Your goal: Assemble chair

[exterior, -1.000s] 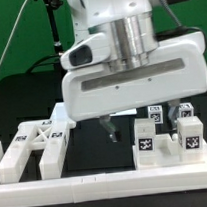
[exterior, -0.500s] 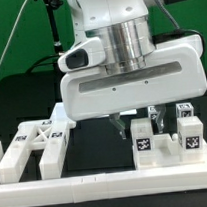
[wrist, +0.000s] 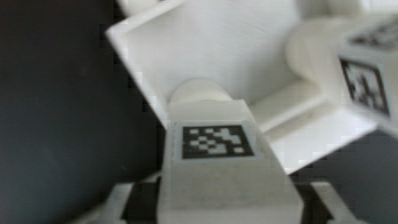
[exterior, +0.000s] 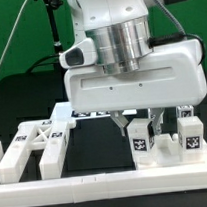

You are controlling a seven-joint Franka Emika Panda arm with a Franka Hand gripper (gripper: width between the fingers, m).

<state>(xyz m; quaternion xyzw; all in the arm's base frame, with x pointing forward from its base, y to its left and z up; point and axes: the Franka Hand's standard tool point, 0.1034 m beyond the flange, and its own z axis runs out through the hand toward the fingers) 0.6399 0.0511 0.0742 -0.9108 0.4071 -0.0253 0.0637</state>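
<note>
Black tabletop (exterior: 95, 157) in front of a green backdrop (exterior: 12, 48) carries the loose white chair parts. From the wrist view, the gripper (wrist: 222, 208) is closed on a leg bar (wrist: 217, 115). Its dark fingers (wrist: 135, 205) press against the bar's two sides, and the bar's square tag faces the camera. A flat slab (wrist: 178, 40) lies just behind the bar, with another tagged piece (wrist: 356, 70) beside it. In the exterior view the grip shows below the gripper's wide body. The cross-braced frame (exterior: 30, 149) lies well apart at the exterior view's left, behind the long border rail (exterior: 97, 182).
</note>
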